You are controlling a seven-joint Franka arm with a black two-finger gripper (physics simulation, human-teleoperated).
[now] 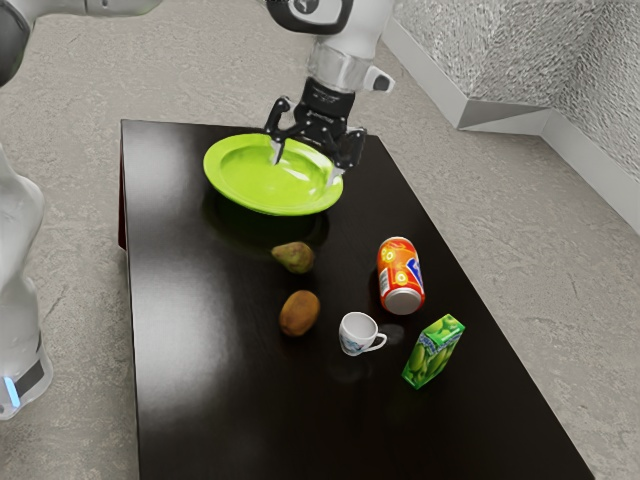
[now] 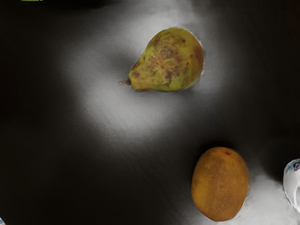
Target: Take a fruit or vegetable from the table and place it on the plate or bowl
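Note:
A green-brown pear (image 1: 293,257) lies on the black table (image 1: 200,350), just in front of the lime-green plate (image 1: 250,175). A brown oval fruit, perhaps a kiwi (image 1: 299,312), rests a little nearer the table's front. My gripper (image 1: 306,164) hangs above the plate's right side with its two fingers spread apart and nothing between them. From the wrist camera the pear (image 2: 167,65) and the kiwi (image 2: 220,183) lie apart on the dark tabletop, both untouched.
A white teacup (image 1: 358,333) stands right of the kiwi, its rim also visible (image 2: 293,180). An orange soda can (image 1: 400,275) lies on its side further right. A green juice carton (image 1: 433,350) stands near the front right.

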